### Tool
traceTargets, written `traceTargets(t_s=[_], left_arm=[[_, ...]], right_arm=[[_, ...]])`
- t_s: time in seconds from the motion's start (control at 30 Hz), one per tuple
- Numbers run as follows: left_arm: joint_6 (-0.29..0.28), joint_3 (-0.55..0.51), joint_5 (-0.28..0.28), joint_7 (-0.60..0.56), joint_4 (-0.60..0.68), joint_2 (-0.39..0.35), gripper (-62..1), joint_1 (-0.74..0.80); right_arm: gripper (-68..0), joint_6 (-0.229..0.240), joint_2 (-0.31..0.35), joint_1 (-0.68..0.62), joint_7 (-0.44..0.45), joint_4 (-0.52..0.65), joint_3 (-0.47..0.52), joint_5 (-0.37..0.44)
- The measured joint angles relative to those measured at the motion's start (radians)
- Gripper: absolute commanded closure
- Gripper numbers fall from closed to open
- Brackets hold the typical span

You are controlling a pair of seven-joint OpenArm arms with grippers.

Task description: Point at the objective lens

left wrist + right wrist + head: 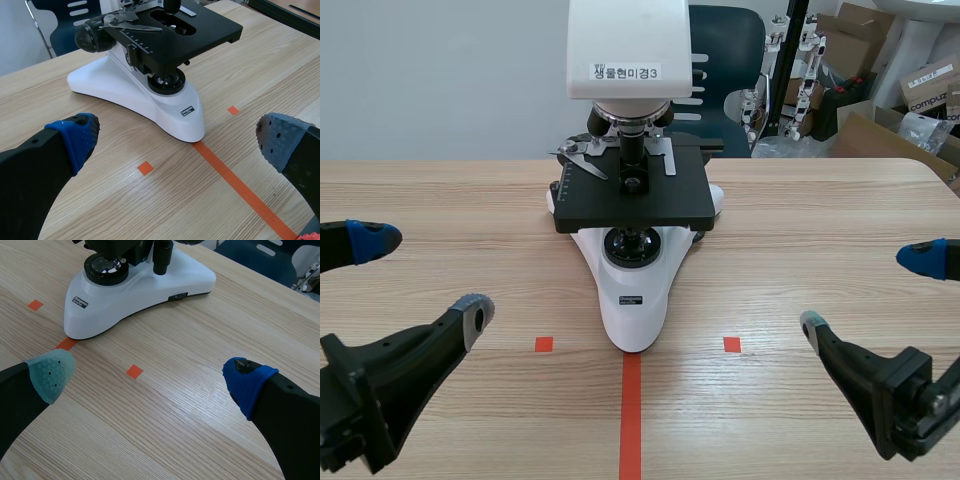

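The microscope (632,205) head's label (628,73) reads "생물현미경3" (base badge (633,300) illegible).

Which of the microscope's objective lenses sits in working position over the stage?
The middle objective lens, which points straight down over the black stage. The two flanking objectives tilt outward from the turret instead.

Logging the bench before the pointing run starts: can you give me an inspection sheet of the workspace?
Surface: wooden table, with orange-red tape marks.
Job's things: microscope upright at the table's middle; objective lens points down over the black stage.
Clutter: nothing seen on the table.
Hands: left hand and right hand both open, raised above the table, holding nothing, apart from the microscope.
Cables: nothing seen.
Surroundings: dark blue chair behind the microscope; cardboard boxes beyond the table on the right arm's side.
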Motion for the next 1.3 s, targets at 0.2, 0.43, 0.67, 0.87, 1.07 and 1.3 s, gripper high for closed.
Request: traceTargets(t_s=[0.2,0.43,0.67,0.87,1.07,1.3], left_arm=[[0.0,0.0,0.031,0.0,0.0,0.0,-55.9,0.0],[0.001,0.0,0.138,-0.002,-0.005,0.0,-26.5,0.0],[0.001,0.0,0.154,-0.071,-0.018,0.0,-9.1,0.0],[0.0,0.006,0.198,-0.188,-0.119,-0.003,-4.1,-0.024],[0.0,0.054,0.19,-0.248,-0.228,-0.014,-4.0,-0.132],[-0.029,0.163,0.19,-0.206,-0.308,-0.014,-4.0,-0.321]], right_arm=[[-66.5,0.0,0.0,0.0,0.0,0.0,0.0,0.0],[-66.5,0.0,0.0,0.0,0.0,0.0,0.0,0.0],[-66.5,0.0,0.0,0.0,0.0,0.0,0.0,0.0],[-66.5,-0.001,0.0,0.0,0.0,0.0,0.0,0.0],[-66.5,-0.001,0.0,0.0,-0.001,0.0,0.0,0.0],[-66.5,-0.001,0.0,0.0,0.0,0.0,0.0,0.0]])
